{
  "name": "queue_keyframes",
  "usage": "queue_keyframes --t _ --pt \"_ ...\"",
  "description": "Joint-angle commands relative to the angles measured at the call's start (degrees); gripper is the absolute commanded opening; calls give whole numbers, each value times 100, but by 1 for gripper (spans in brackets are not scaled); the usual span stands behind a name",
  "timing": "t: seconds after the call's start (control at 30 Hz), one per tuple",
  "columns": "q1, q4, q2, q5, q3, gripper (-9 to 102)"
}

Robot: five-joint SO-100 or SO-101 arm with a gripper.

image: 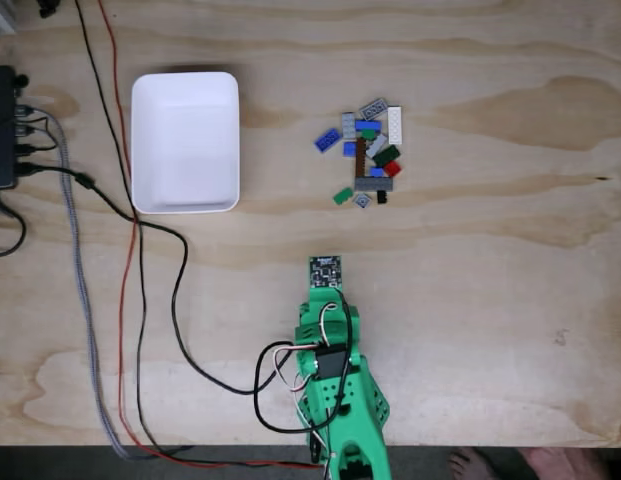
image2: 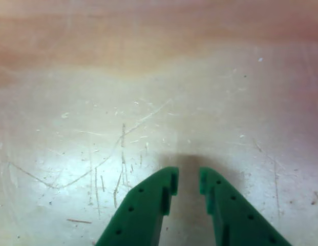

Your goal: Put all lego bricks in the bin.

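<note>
Green jaws (image2: pixel 188 182) fill the bottom of the other view, their tips a narrow gap apart with nothing between them, above bare scratched bench (image2: pixel 97 128). From the fixed view, going left to right: a black box (image: pixel 0 125) with cables at the left edge, then the white bin (image: pixel 185 141), empty, its long axis running toward the top and bottom of the picture. Well to its right lie the lego bricks (image: pixel 369 150) in a tight cluster, pointing all ways; a long grey plate (image: pixel 373 184) lies crosswise. Below them stands the green arm (image: pixel 330 350), pointing up the picture.
</note>
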Motion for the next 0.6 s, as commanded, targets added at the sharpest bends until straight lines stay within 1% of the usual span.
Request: queue_keyframes --t 0.0,0.33,0.57 --pt "26 220 -9 97 -62 2" --pt "114 220 -9 9 -62 2" --pt "369 220 -9 0 -62 0"
